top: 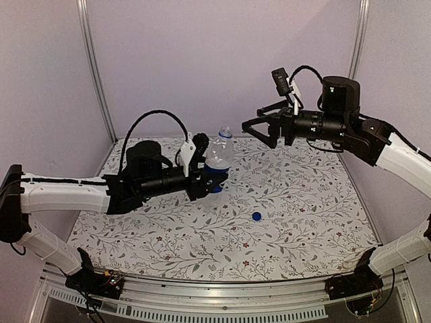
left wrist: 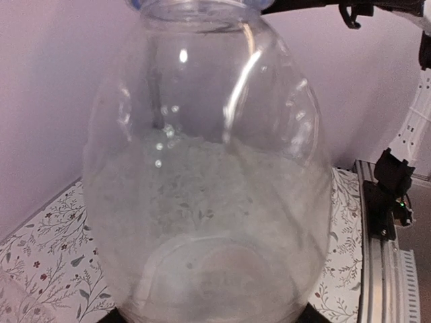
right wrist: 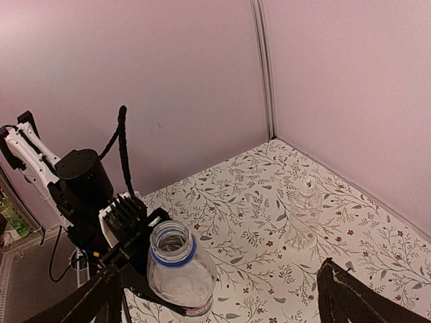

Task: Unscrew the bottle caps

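My left gripper (top: 206,176) is shut on the lower body of the labelled bottle (top: 219,156) and holds it upright above the cloth. Its mouth (right wrist: 170,242) is uncovered, with only a blue ring round the neck. The bottle (left wrist: 209,168) fills the left wrist view, so the left fingers show only as dark corners at the bottom. A blue cap (top: 256,216) lies loose on the table, in front and to the right of the bottle. My right gripper (top: 261,130) hangs open and empty just right of the bottle's top. The plain bottle (right wrist: 306,207) stands near the wall with its pale cap (right wrist: 308,183) on.
A floral cloth (top: 303,222) covers the table, with lilac walls on three sides close behind. A metal rail (top: 222,286) runs along the near edge, where the arm bases are bolted. The right arm's base clamp (left wrist: 392,195) shows at the table edge.
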Action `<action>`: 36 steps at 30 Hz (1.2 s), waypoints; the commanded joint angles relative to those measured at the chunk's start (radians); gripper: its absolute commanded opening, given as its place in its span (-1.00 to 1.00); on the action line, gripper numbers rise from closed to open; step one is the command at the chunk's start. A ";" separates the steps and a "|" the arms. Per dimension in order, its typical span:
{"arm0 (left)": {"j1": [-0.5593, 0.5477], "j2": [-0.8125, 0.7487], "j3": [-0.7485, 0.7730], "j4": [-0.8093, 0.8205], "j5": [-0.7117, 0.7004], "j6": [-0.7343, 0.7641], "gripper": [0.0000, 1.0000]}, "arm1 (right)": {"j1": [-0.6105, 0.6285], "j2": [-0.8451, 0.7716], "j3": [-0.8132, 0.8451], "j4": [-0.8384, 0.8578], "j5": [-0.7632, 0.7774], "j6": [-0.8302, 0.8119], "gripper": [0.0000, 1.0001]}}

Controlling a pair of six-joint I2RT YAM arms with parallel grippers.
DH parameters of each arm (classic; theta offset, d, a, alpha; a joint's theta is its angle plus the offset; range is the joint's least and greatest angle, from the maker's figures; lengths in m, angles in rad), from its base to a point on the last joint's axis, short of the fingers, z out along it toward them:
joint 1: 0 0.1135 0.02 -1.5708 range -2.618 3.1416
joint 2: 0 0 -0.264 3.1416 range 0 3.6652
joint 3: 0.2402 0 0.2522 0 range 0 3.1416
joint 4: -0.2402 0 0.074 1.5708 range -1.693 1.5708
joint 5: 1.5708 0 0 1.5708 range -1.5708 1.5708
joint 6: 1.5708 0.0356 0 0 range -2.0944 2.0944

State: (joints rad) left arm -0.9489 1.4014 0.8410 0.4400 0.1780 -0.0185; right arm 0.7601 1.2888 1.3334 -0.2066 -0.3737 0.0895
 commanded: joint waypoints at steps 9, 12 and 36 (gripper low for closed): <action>-0.024 0.022 0.044 -0.027 0.045 0.017 -0.03 | 0.072 0.148 0.156 -0.085 -0.017 -0.005 0.97; -0.027 0.024 0.046 -0.031 0.044 0.017 -0.03 | 0.091 0.179 0.174 -0.103 -0.018 -0.010 0.94; -0.036 0.021 0.048 -0.047 -0.023 0.036 0.02 | 0.104 0.161 0.130 -0.095 0.064 -0.014 -1.00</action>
State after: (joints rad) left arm -0.9695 1.4147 0.8631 0.3809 0.1696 0.0105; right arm 0.8642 1.4952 1.4834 -0.3126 -0.3931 0.0715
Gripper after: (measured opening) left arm 0.500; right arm 0.302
